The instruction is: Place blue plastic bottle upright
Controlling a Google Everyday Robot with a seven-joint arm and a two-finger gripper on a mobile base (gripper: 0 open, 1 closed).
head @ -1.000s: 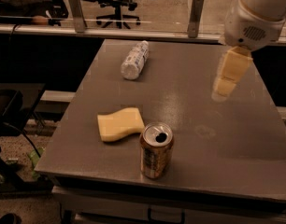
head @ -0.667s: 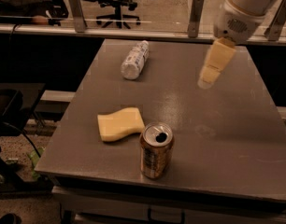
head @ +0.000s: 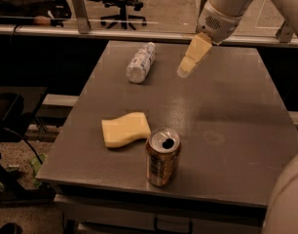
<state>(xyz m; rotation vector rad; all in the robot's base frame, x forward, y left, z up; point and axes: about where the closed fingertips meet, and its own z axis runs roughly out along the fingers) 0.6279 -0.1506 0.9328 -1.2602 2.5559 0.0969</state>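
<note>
Gripper (head: 183, 70) tilted down-left — beside (apart from) blue plastic bottle (head: 140, 62).

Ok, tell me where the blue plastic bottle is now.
In the camera view the blue plastic bottle lies on its side toward the far left of the table, the gripper hovering just right of it.

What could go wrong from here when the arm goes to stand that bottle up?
1. The blue plastic bottle lies on its side near the far left edge of the table. It is round, so a glancing touch from the end effector, which hovers just to its right, could roll it off.
2. The bottle is slim, so it may topple once it is released upright.
</note>
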